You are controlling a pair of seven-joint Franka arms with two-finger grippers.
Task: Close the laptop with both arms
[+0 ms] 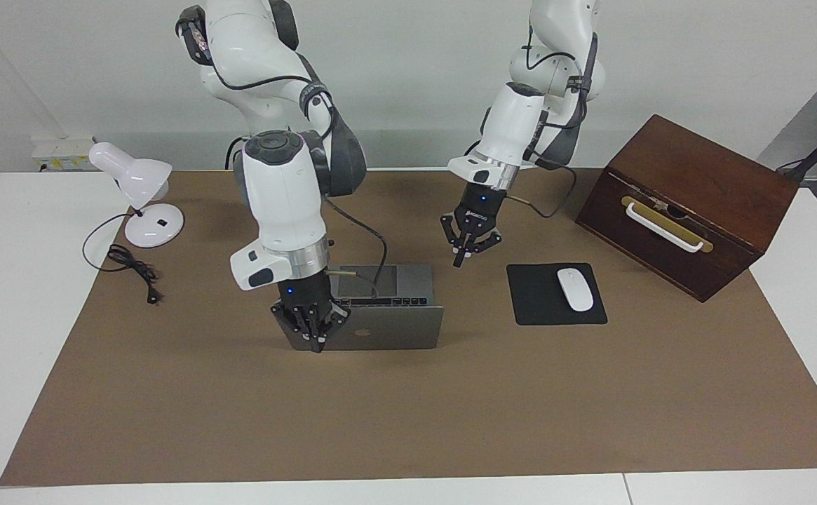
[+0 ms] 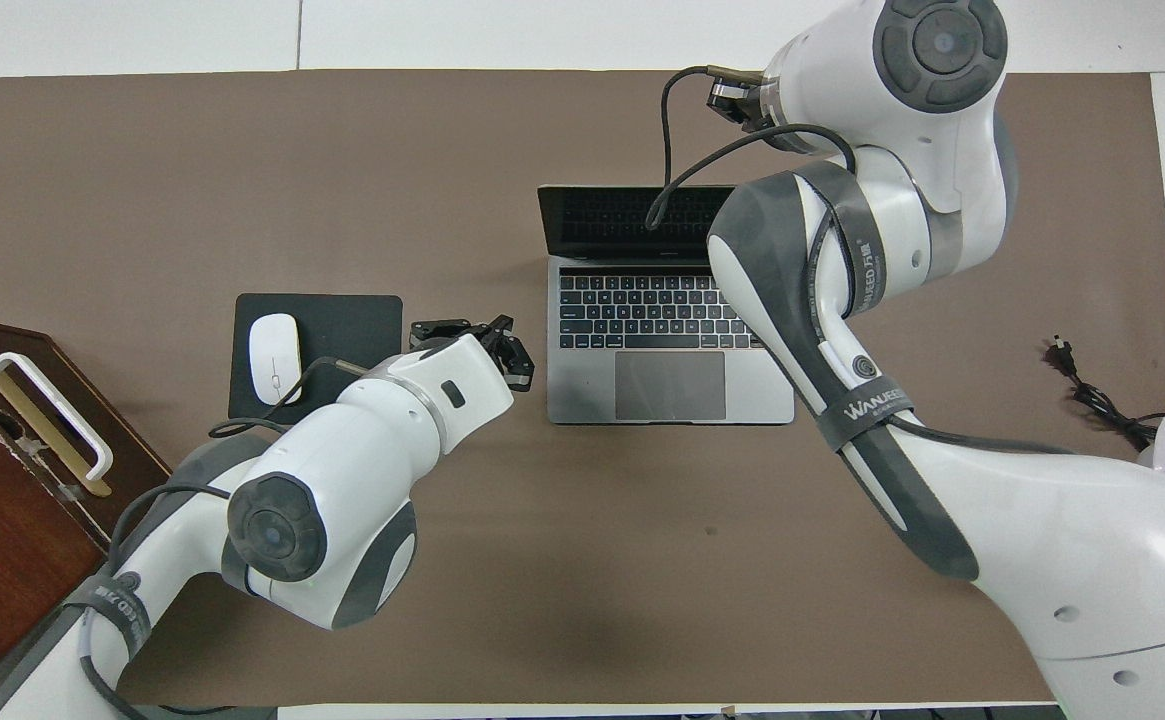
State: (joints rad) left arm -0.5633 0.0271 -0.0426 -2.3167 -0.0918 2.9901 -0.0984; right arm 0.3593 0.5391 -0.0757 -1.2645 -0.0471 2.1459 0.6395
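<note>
The silver-grey laptop (image 1: 394,330) (image 2: 592,385) stands open at mid-table, its lid's back and logo showing in the facing view, keys and trackpad in the overhead view. My right gripper (image 1: 316,344) is shut, its tips up by the lid's top edge at the corner toward the right arm's end. In the overhead view its fingers show beyond the lid, beside the wrist. My left gripper (image 1: 460,261) (image 2: 507,350) is shut and hangs in the air over the mat between the laptop's base and the mouse pad, touching neither.
A black mouse pad (image 1: 538,305) (image 2: 352,325) carries a white mouse (image 1: 575,289) (image 2: 275,358). A dark wooden box (image 1: 703,189) (image 2: 2,520) with a white handle sits at the left arm's end. A white lamp (image 1: 134,186) and its cord (image 1: 131,266) lie at the right arm's end.
</note>
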